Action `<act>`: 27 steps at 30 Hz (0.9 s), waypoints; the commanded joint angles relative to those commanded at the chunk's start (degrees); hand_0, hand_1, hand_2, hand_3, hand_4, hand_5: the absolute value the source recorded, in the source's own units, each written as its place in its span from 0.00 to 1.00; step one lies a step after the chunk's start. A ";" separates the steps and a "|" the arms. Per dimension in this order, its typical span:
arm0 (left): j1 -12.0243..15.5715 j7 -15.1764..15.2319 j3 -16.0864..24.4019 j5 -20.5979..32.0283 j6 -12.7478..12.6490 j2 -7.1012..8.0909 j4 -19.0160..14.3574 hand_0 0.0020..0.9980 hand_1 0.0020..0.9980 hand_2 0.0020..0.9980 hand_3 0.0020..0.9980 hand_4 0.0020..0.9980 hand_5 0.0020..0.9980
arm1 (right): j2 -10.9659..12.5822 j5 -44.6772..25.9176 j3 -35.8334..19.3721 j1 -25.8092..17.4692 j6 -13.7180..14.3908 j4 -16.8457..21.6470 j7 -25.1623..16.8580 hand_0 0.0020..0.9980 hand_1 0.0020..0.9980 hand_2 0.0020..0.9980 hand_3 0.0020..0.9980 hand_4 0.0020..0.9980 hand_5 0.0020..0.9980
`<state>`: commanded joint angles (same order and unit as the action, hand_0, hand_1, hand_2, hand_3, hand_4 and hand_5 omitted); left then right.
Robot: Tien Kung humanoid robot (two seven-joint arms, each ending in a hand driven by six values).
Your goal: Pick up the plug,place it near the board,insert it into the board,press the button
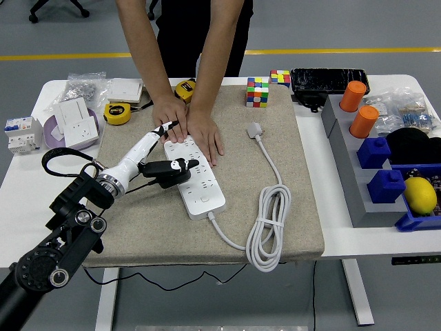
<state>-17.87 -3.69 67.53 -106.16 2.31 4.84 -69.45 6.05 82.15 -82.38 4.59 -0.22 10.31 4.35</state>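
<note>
**Black plug lies under the hand at the board**

The left hand (165,153) lies over the near-left edge of the long white plastic power strip (196,178), thumb stretched across the sockets and fingers extended toward the person's hands (189,127); it appears to grasp nothing, though the fingers are partly hidden. The small white plug (255,129) lies flat on the coarse beige felt mat (296,214), well apart to the right, its smooth white cable (270,221) coiled near the mat's front edge. A collision with the person's hands pinning the strip's far end is the main risk. The black cable could also drag the black plug askew when lifted.
</note>
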 joint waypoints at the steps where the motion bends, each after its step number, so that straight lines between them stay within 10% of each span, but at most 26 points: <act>1: -0.08 -0.07 0.00 -2.02 0.08 -0.01 0.19 1.00 1.00 0.95 0.93 1.00 0.37 | 0.02 0.04 -0.02 -0.01 0.00 0.00 0.01 0.88 0.73 0.72 0.72 1.00 0.68; 24: -0.44 1.27 -3.25 -14.16 -5.68 -0.50 3.90 0.76 0.78 0.69 0.75 1.00 0.34 | 0.20 -0.02 0.42 -0.04 -0.04 0.00 0.00 0.88 0.73 0.72 0.72 1.00 0.68; 25: -0.51 1.70 -3.31 -14.16 -6.79 -0.57 4.01 0.59 0.64 0.61 0.69 1.00 0.27 | 0.20 -0.02 0.38 -0.02 -0.05 0.00 0.00 0.88 0.73 0.72 0.72 1.00 0.68; 27: -0.60 1.96 -3.27 -14.68 -7.95 -0.66 4.14 0.59 0.64 0.61 0.69 1.00 0.27 | 0.18 0.02 0.28 -0.02 -0.05 0.00 0.01 0.88 0.73 0.72 0.72 1.00 0.68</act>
<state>-18.48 -1.73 64.26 -120.84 -5.63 4.18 -65.32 6.23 82.17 -82.10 4.58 -0.27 10.31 4.36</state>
